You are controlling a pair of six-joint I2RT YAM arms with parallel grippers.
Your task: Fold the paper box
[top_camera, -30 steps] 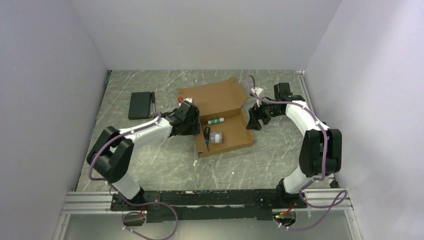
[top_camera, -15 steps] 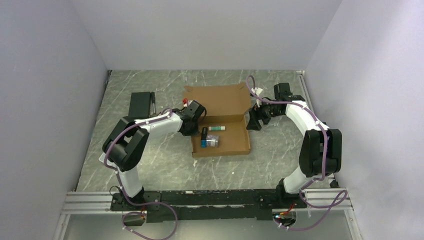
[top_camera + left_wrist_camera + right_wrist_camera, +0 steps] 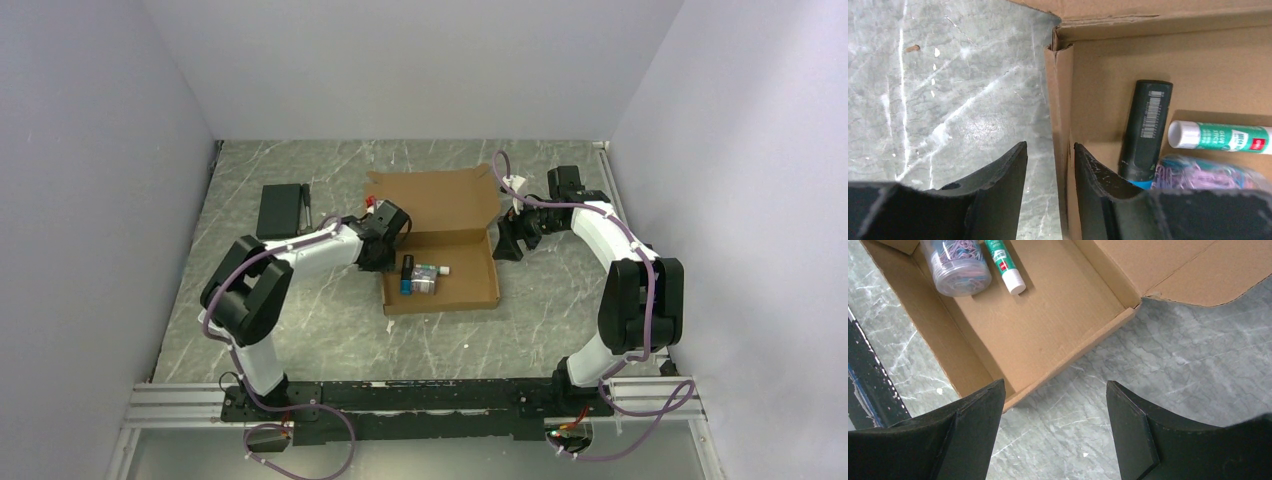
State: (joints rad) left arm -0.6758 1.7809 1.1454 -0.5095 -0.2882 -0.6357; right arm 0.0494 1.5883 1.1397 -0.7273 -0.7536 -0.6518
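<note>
The grey marbled table (image 3: 300, 330) was the biggest thing before me. Near its middle lay the box (image 3: 470, 278), of brown cardboard, with its shallow tray standing walls up and its lid (image 3: 440, 198) open toward the back. The left arm (image 3: 300, 258) reached in from the left side. The left gripper (image 3: 1050, 146) stood astride the tray's left wall, one finger outside over the table and the other inside the tray. Its jaws were loosened, and a gap showed between the outer finger and the cardboard, so it was not pinching the wall. The right arm (image 3: 600, 225) curved in from the right. The right gripper (image 3: 1055, 384) hung above the right edge of the tray, spread wide and holding nothing. A flat black case (image 3: 279, 209) lay on the table to the left of the lid, apart from the box. Inside the tray, near the left wall, were a clear jar (image 3: 955, 262) full of coloured clips, a black marker (image 3: 1146, 125) and a glue stick (image 3: 1218, 136) with a green label. All three lay close together, the stick just beside the jar.
</note>
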